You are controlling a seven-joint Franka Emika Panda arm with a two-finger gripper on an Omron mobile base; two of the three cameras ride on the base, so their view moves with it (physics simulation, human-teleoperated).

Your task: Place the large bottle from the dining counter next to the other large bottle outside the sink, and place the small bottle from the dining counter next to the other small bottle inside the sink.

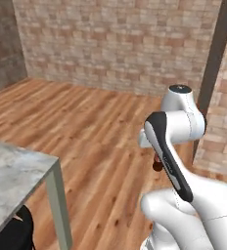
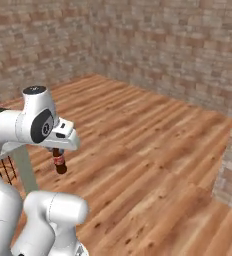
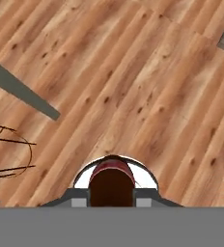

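Gripper grips small bottle; dining counter beside.

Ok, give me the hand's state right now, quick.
Hand: closed on the small brown bottle, carried above the wooden floor.

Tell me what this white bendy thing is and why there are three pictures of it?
It's a robot arm that rides on a base with wheels. Two cameras sit behind it, one on its left and one on its right, so two pictures show the same room from two sides. The third camera sits on its hand and looks down at the wooden floor. At the end of the arm is a gripper whose jaws are shut on a small brown bottle with a red label, carried above the floor. The grey marbled corner in the left picture is the dining table. Nothing lies on the part you can see.
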